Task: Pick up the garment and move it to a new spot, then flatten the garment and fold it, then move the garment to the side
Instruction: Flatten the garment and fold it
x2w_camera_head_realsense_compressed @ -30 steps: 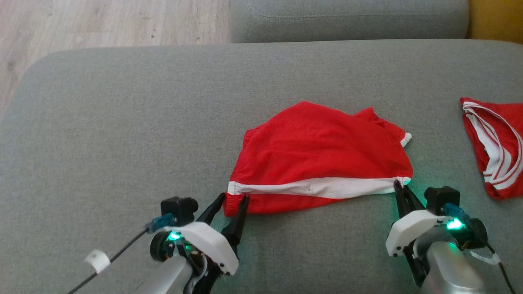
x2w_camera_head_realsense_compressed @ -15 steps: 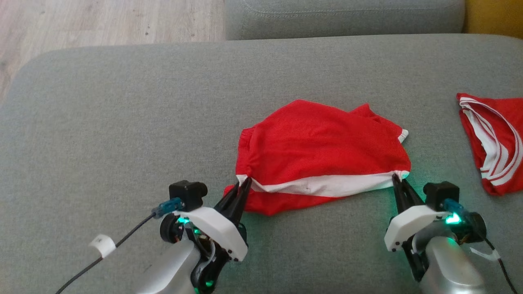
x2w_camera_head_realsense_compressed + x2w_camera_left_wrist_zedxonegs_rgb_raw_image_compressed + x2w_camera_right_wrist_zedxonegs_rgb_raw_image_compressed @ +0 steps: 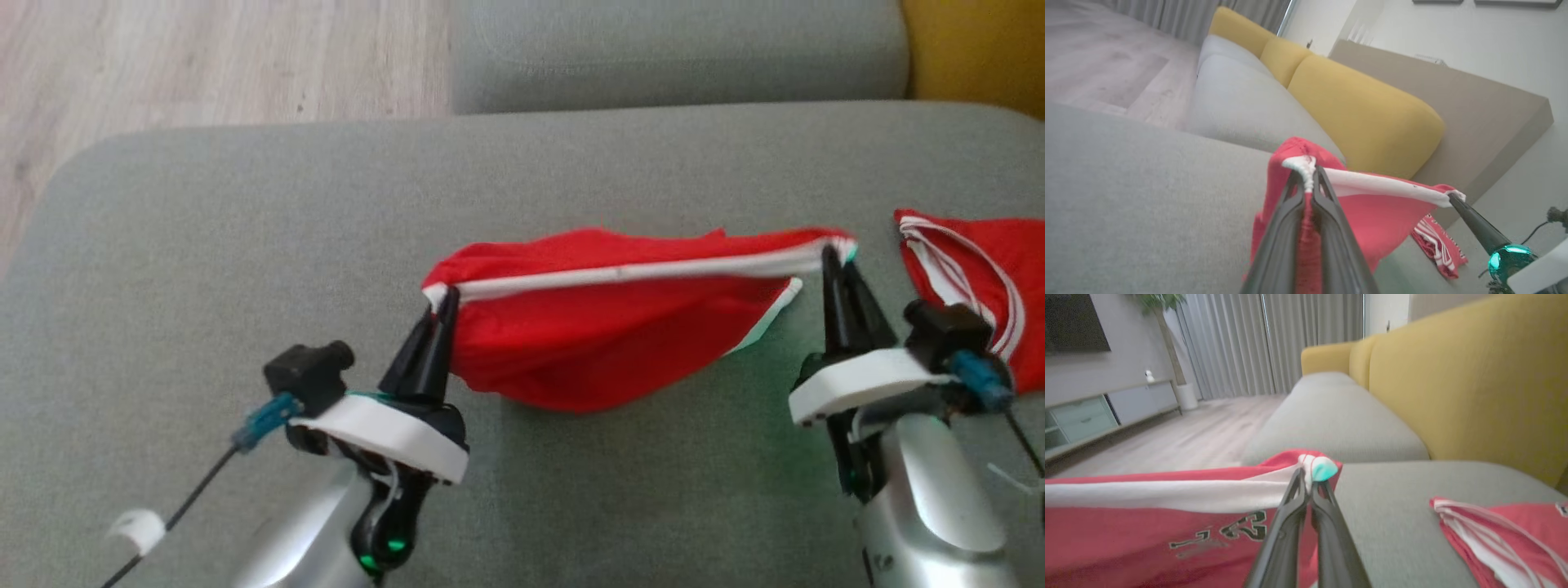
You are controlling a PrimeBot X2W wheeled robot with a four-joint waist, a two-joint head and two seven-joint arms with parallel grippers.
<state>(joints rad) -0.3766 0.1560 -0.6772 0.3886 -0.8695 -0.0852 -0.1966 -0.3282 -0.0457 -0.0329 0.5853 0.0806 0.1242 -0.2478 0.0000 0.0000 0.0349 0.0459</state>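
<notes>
Over the grey seat cushion [image 3: 245,245], the red garment [image 3: 604,343] hangs between both claws, with its white band [image 3: 637,269] stretched taut along the top edge. Left gripper [image 3: 443,300] is clamped on one end of the band. Right gripper [image 3: 832,257] is pinched on the other end. Both sets of jaws are closed down on cloth.

The two-corner hold looks meant to let the piece spread under its own weight, so it can go down flat at a new spot.

Lowest fold sits near or on the cushion; can't tell if it clears. Second red striped garment [image 3: 971,261] lies just beside the right arm, cut off by the frame edge. Dark lettering [image 3: 1224,533] in the right wrist view is blurred and unreadable. Far side of the hanging cloth is hidden.
</notes>
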